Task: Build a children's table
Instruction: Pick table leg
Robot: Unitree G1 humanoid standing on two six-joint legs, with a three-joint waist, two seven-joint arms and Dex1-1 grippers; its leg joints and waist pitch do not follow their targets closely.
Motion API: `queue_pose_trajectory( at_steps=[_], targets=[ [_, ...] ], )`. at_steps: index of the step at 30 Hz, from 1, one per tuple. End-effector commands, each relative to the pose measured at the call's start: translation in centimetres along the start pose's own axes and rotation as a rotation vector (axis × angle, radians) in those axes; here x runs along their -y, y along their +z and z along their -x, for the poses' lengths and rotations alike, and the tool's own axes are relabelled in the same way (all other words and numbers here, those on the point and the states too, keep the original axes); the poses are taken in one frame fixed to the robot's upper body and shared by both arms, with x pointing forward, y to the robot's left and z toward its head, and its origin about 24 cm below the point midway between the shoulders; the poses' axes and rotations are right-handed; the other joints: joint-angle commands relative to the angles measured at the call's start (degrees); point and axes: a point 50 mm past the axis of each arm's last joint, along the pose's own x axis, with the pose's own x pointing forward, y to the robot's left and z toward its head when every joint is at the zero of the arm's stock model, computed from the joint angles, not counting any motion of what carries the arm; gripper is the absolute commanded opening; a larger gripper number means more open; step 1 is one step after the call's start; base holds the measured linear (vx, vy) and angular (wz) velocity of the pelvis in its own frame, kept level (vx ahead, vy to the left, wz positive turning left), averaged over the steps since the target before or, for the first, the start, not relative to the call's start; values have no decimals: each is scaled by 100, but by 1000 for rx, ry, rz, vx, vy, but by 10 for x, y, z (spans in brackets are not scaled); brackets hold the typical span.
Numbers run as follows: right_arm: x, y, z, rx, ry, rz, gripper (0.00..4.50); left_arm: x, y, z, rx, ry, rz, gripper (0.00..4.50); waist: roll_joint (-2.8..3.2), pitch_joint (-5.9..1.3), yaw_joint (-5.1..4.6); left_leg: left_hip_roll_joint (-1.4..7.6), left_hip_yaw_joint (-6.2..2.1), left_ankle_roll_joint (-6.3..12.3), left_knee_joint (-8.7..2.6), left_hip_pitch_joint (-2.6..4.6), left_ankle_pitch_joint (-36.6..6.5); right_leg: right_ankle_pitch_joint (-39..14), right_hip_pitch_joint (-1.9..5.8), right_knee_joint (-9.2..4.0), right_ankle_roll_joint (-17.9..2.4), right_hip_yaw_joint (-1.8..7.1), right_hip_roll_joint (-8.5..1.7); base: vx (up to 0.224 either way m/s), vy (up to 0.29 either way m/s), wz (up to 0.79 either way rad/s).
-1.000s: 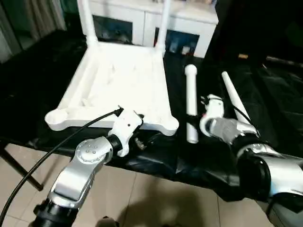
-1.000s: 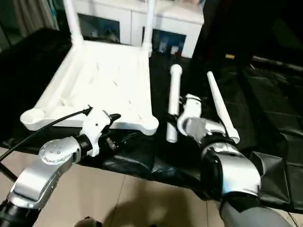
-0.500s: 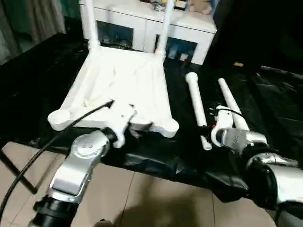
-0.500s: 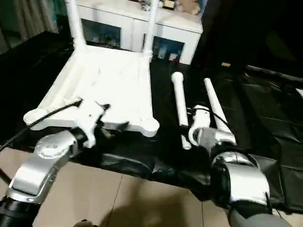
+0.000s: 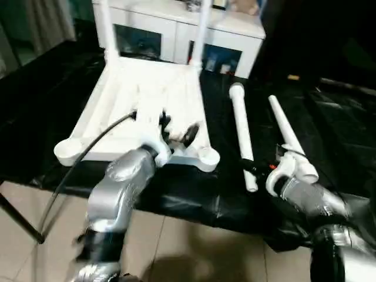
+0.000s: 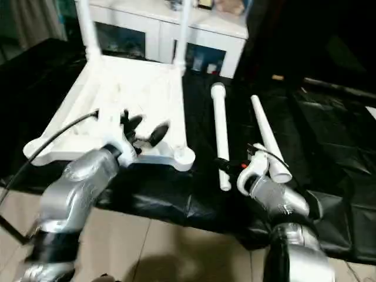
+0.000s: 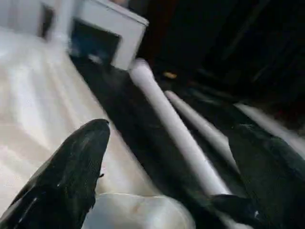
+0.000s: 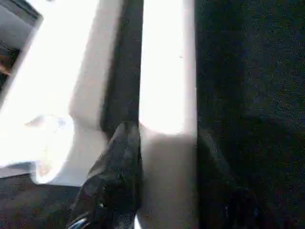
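Observation:
The children's table top (image 5: 147,94) lies upside down on the black cover, ribs up, with two legs (image 5: 103,29) standing in its far corner sockets. Two loose legs lie to its right, one nearer the top (image 5: 241,123) and one further right (image 5: 285,126). My left gripper (image 5: 177,128) hangs open just above the top's near right edge, beside the corner socket (image 5: 207,157), holding nothing. My right gripper (image 5: 254,169) is at the near end of the nearer loose leg. In the right wrist view its black fingers (image 8: 119,176) press that leg (image 8: 167,86) from both sides.
A white cabinet (image 5: 235,29) with glass doors stands behind the black-covered work table. The work table's near edge (image 5: 194,200) runs just in front of both grippers, with tiled floor below. A black cable (image 5: 88,153) trails from my left arm across the top's near left corner.
My left gripper has risen from the table's near edge to over the top's near right corner. My right gripper has slid to the leg's near end and its jaws have narrowed onto it.

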Motion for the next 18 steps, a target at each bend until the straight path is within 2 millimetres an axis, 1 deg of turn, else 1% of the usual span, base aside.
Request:
queue_pose_trajectory(
  at_steps=[1, 2, 3, 4, 5, 6, 7, 10, 11, 12, 13, 14, 15, 16, 17, 18],
  targets=[
    [-25, 15, 10, 96, 193, 43, 128, 12, -4, -13, -35, -64, 114, 450, 36, -412, 32, 93, 19, 24, -413, 15, -1745, -2261, 281, -506, -469, 245, -294, 0, 0, 0],
    [-30, 14, 14, 107, 234, 40, 128, 16, -5, -17, -42, -85, 133, 450, 42, -453, 105, 126, 21, 85, -389, 81, -1562, -2016, 254, -485, -488, 257, -306, 0, 0, 0],
    [-36, 15, 18, 131, 274, 28, 128, 21, -6, -21, -59, -112, 146, 450, 21, -440, 75, 135, 22, 152, -404, 49, -1453, -1781, 256, -456, -581, 264, -286, 0, 0, 0],
    [-41, 16, 22, 151, 311, 21, 127, 25, -7, -25, -70, -137, 157, 450, 26, -433, 85, 122, 18, 173, -424, 13, -1389, -1764, 297, -462, -584, 255, -284, 0, 0, 0],
    [-46, 18, 24, 171, 342, 18, 127, 29, -8, -27, -83, -167, 181, 450, 53, -448, 107, 134, 21, 168, -416, 31, -1300, -1665, 289, -455, -614, 262, -294, 0, 0, 0],
    [-52, 19, 26, 186, 381, 11, 127, 33, -9, -29, -102, -198, 221, 450, 62, -448, 110, 145, 20, 154, -412, 40, -1272, -1595, 281, -437, -653, 269, -305, 0, 0, 0],
    [-55, 19, 28, 194, 407, 7, 127, 35, -10, -30, -115, -219, 251, 450, 63, -439, 119, 146, 17, 123, -429, 25, -1252, -1554, 301, -427, -718, 266, -306, 0, 0, 0],
    [-67, 16, 29, 171, 462, 32, 127, 43, -6, -35, -118, -263, 316, 450, 70, -418, 126, 147, 25, 54, -436, 36, -1383, -1679, 296, -450, -727, 269, -312, 0, 0, 0],
    [-67, 16, 29, 171, 462, 32, 127, 43, -6, -35, -118, -263, 316, 450, 48, -415, 142, 144, 28, 46, -437, 56, -1423, -1799, 286, -470, -668, 267, -315, 0, 0, 0],
    [-72, 13, 28, 155, 476, 51, 127, 48, -3, -38, -114, -295, 348, 450, 39, -407, 146, 139, 29, 32, -440, 44, -1437, -1919, 295, -485, -597, 267, -320, 0, 0, 0],
    [-76, 11, 28, 144, 483, 63, 127, 51, 0, -39, -111, -315, 368, 450, 47, -407, 144, 138, 31, 21, -442, 48, -1459, -1977, 289, -494, -567, 271, -322, 0, 0, 0],
    [-79, 8, 27, 124, 482, 81, 127, 53, 3, -42, -99, -330, 384, 450, 69, -399, 141, 133, 22, -9, -448, 53, -1545, -2158, 280, -520, -494, 263, -328, 0, 0, 0],
    [-82, 5, 27, 102, 474, 110, 127, 56, 5, -44, -97, -353, 394, 450, 63, -390, 148, 131, 22, -33, -449, 71, -1641, -2351, 262, -559, -406, 258, -330, 0, 0, 0],
    [-84, 3, 27, 88, 468, 128, 127, 57, 6, -45, -96, -366, 398, 450, 64, -384, 151, 127, 18, -49, -453, 74, -1666, -2423, 260, -575, -359, 254, -332, 0, 0, 0],
    [-87, 1, 27, 71, 471, 152, 127, 59, 6, -47, -98, -378, 394, 450, 76, -389, 149, 134, -1, -84, -467, 57, -1676, -2464, 275, -574, -288, 252, -335, 0, 0, 0],
    [-89, 0, 28, 63, 474, 165, 127, 60, 6, -48, -101, -385, 390, 450, 73, -383, 146, 125, -1, -90, -472, 51, -1677, -2512, 271, -593, -238, 249, -328, 0, 0, 0]
  ],
)
